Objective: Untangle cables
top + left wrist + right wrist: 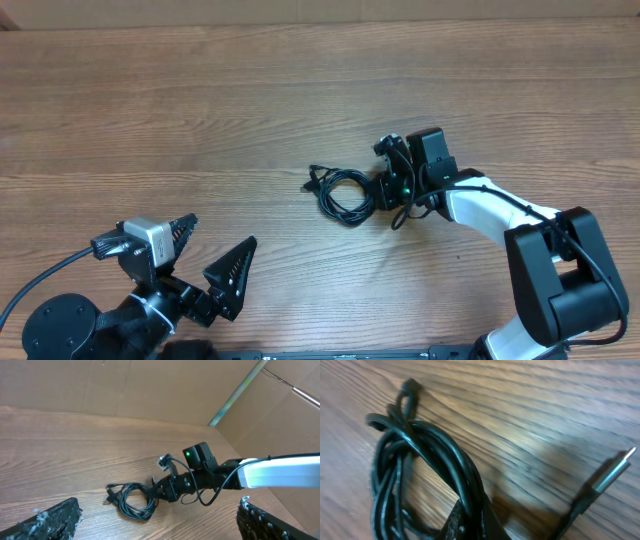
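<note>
Brown wood table (200, 100) is backed by cardboard (125, 385). Black cables (440, 449) are looped in a bundle, pinched by the right gripper (381, 190). The left gripper (208, 255) is spread wide.

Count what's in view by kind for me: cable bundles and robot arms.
black cable bundle: 1
robot arms: 2 (left arm, right arm)
Total: 3
</note>
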